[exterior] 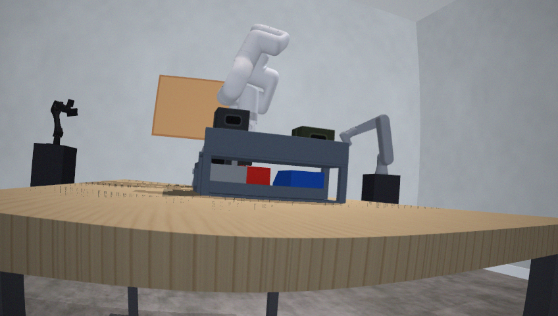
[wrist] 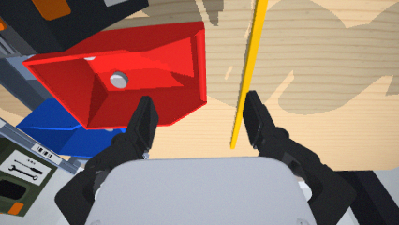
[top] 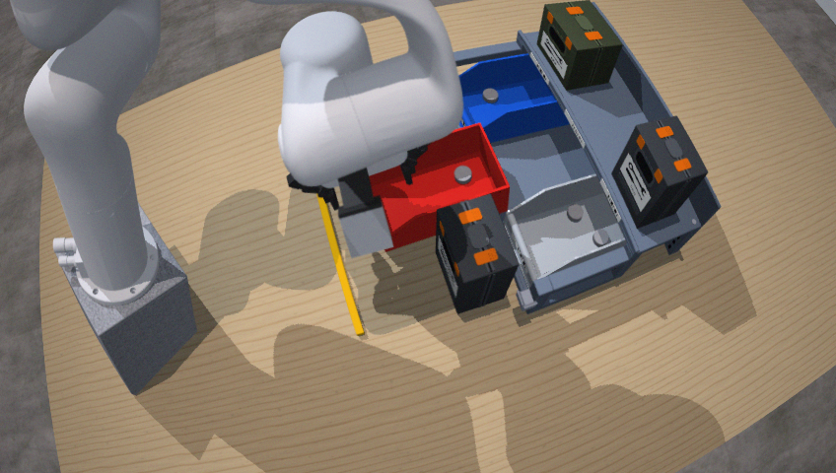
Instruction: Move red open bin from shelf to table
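Note:
The red bin [top: 434, 188] [exterior: 258, 176] [wrist: 155, 66] is upright in front of the shelf [top: 603, 128] [exterior: 274, 147], its back end near the shelf's front edge. A round metal part [top: 462, 173] [wrist: 118, 80] lies in it. Whether its base is flat on the table is hidden. My gripper [top: 372, 193] [wrist: 199, 104] is open and empty above the bin's front end; in the wrist view one finger overlaps the bin's side and the other is beyond it. The blue bin [top: 527, 119] [exterior: 301, 179] [wrist: 51, 122] and the silver bin [top: 551, 248] [exterior: 229, 174] look level on the shelf, open fronts out.
A black case [top: 477, 263] stands close beside the red bin. A green case [top: 581, 46] and another black case [top: 662, 169] stand on the shelf's top. A yellow strip [top: 341, 263] [wrist: 255, 47] lies on the table between the robot base [top: 146, 328] and the red bin.

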{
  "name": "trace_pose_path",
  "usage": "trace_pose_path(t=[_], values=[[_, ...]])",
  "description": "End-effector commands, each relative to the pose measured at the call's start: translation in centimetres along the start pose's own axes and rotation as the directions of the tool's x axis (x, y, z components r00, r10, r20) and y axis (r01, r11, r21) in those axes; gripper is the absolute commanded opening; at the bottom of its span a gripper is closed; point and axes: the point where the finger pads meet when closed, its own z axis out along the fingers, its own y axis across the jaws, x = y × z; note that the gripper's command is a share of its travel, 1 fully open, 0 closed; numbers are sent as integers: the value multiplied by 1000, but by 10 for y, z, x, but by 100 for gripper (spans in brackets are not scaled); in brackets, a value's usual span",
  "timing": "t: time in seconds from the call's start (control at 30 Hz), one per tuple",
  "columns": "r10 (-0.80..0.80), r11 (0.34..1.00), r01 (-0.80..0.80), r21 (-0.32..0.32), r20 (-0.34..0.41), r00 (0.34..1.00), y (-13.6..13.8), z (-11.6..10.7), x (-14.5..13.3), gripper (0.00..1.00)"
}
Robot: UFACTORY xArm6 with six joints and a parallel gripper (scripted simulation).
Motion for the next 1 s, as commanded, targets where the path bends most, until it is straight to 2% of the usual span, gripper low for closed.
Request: trace_pose_path(t=[0.0, 0.4, 0.43, 0.57, 0.97], values=[[3, 998, -4, -66, -10, 1000, -5, -29, -1, 100], [3, 998, -4, -66, -10, 1000, -5, -29, -1, 100], [0, 999, 1, -39, 4, 1000, -5, -27, 0, 100], [3, 998, -4, -66, -10, 1000, -4, -20, -1, 100], [3, 998, -4, -66, -10, 1000, -4, -20, -1, 100]])
